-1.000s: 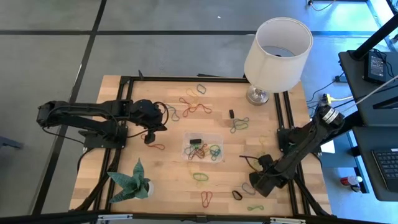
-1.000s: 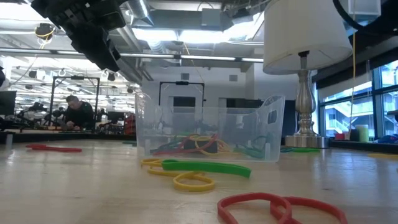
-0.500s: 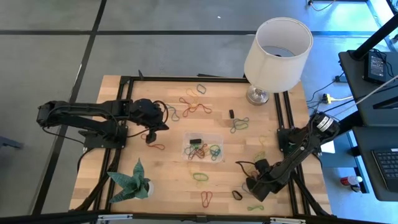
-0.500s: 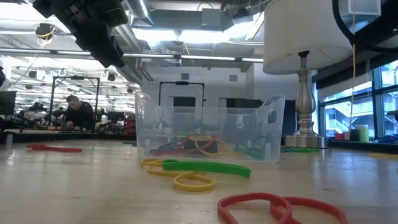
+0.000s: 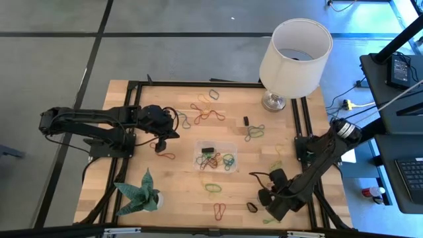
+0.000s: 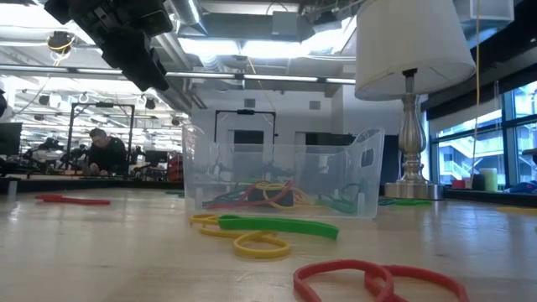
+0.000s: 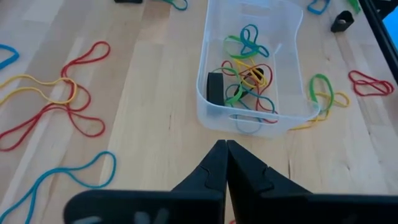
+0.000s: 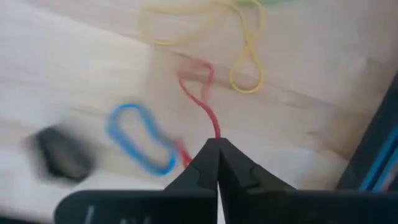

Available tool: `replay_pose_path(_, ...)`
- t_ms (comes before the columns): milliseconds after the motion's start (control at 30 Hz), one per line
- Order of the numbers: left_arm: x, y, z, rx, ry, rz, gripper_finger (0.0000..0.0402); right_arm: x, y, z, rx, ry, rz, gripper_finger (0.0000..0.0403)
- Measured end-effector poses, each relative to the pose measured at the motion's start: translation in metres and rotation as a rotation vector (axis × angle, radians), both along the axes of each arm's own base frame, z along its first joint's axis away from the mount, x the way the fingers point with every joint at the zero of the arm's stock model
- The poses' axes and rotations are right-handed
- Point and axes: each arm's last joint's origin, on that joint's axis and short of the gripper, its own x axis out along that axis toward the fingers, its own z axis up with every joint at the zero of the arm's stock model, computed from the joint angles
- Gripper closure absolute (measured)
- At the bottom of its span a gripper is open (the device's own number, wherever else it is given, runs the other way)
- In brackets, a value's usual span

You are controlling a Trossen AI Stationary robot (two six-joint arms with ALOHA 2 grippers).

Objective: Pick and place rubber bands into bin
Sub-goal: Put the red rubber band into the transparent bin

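The clear bin (image 5: 230, 146) stands mid-table and holds several coloured rubber bands (image 7: 245, 74). More bands lie loose around it, among them a green and yellow one (image 6: 268, 226) and a red one (image 6: 369, 275). My right gripper (image 5: 264, 197) is low over the near right of the table, shut on a red rubber band (image 8: 198, 78), with a blue band (image 8: 140, 138) beside it. My left gripper (image 7: 222, 148) hovers left of the bin, shut and empty, and shows at the low view's upper left (image 6: 126, 50). My right gripper pinches one end of the red rubber band (image 8: 215, 129) between its two shut fingertips. The rest of the band runs away from the fingertips over the wood. Whether it is lifted or lies on the table I cannot tell.
A white lamp (image 5: 294, 53) stands at the far right and a green folded-paper plant (image 5: 139, 192) at the near left. Small black pieces (image 5: 246, 121) and a black band (image 5: 252, 207) lie on the wood, with yellow bands (image 8: 239, 37) near my right gripper.
My right arm has swung toward the table's near edge, and its gripper has shifted slightly toward the table's left, staying low over the near-right bands.
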Motion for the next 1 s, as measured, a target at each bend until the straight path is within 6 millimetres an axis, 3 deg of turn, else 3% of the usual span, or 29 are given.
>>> replay_pose_path(233,0.0,0.0,0.0,0.018,-0.001,-0.015,0.0399,0.024,-0.008,0.058,-0.121,-0.164,0.059,0.0402)
replay_pose_path(433,0.0,0.0,0.0,0.02,-0.001,-0.016,0.0399,0.06,-0.038,0.085,-0.267,-0.307,0.155,0.0402)
replay_pose_path(800,0.0,0.0,0.0,0.019,-0.002,-0.016,0.0399,0.141,-0.112,0.084,-0.391,-0.503,0.379,0.0403)
replay_pose_path(1000,0.0,0.0,0.0,0.014,-0.001,-0.012,0.0398,0.168,-0.132,0.06,-0.39,-0.456,0.443,0.0403)
